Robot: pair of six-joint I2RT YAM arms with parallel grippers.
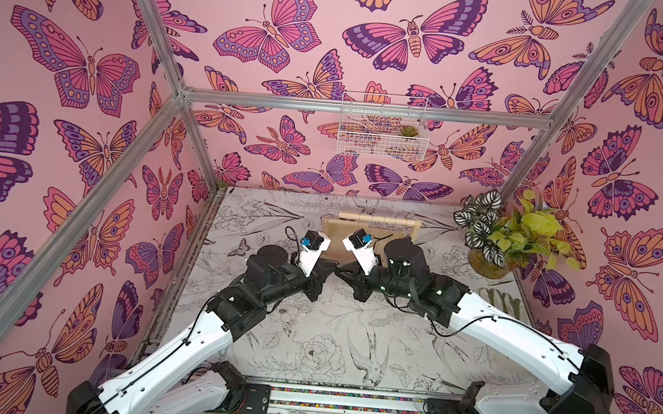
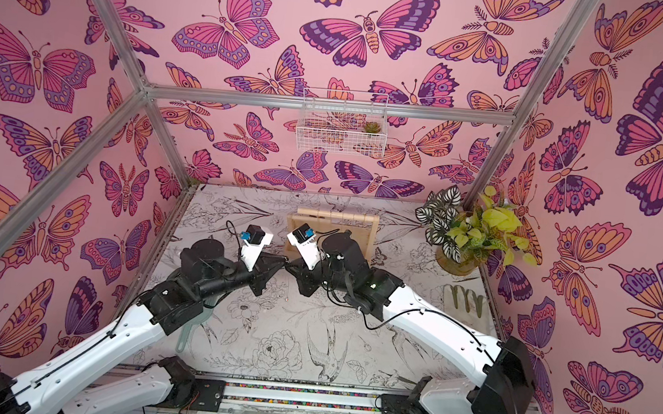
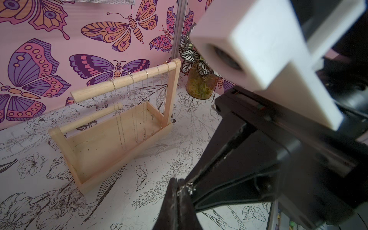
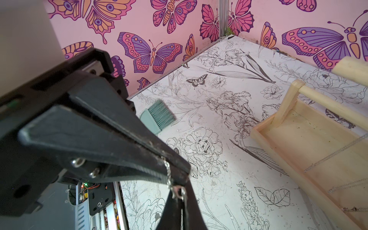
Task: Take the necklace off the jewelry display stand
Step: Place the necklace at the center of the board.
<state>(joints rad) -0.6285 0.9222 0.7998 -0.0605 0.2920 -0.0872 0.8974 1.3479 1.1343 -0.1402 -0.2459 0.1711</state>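
A pale wooden jewelry display stand (image 3: pixel 111 137), with other chains hanging from its crossbar, stands just beyond the fingertips. A teal hand brush (image 4: pixel 159 115) lies past the right gripper (image 4: pixel 182 172). The fine silver chain necklace (image 4: pixel 169 175) shows only as a few links and a clasp, and the rest is hidden. Both arms are held high, with the tips touching. The left gripper (image 3: pixel 177 181) and the right gripper each pinch it, in front of the stand.

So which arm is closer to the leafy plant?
Right. The right arm is next to the plant, not touching; the left arm is farther off, beyond the right one.
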